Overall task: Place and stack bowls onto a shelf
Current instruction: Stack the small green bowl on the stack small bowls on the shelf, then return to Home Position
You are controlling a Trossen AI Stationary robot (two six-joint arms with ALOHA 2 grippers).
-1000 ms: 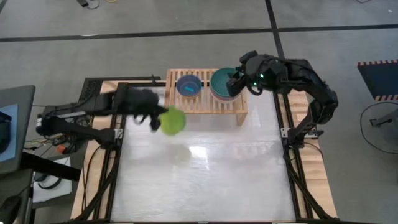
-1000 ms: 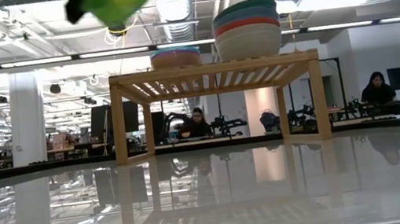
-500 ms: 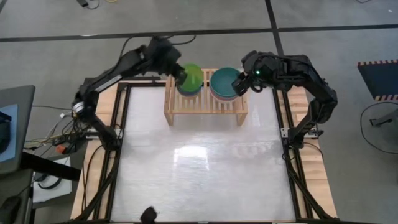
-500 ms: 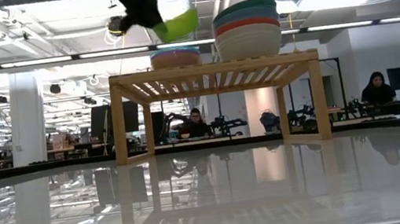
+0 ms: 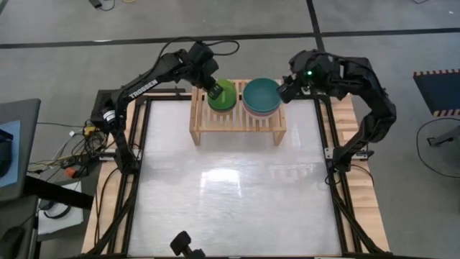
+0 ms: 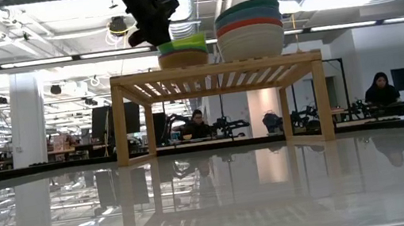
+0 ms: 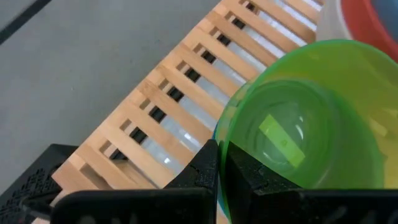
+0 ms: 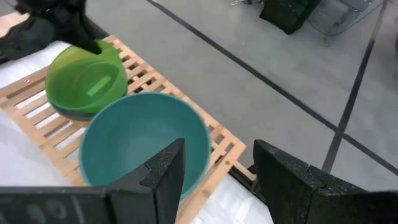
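Lime green bowl: bright translucent green, with a paler rectangular patch on its inner base. Beneath it, a blue rim edge and a pinkish-tan bowl show in the low view.

Teal bowl: uniform teal interior, topmost of a stack banded teal, dark blue, red and white from top to bottom.

Shelf: light natural wood, slatted top forming a pattern of parallel pale bars with dark gaps.

Left pincer and right pincer: matte black.

Surface: glossy whitish-grey, reflective, framed by light wood edging with black rails.

Floor: grey, crossed by dark lines
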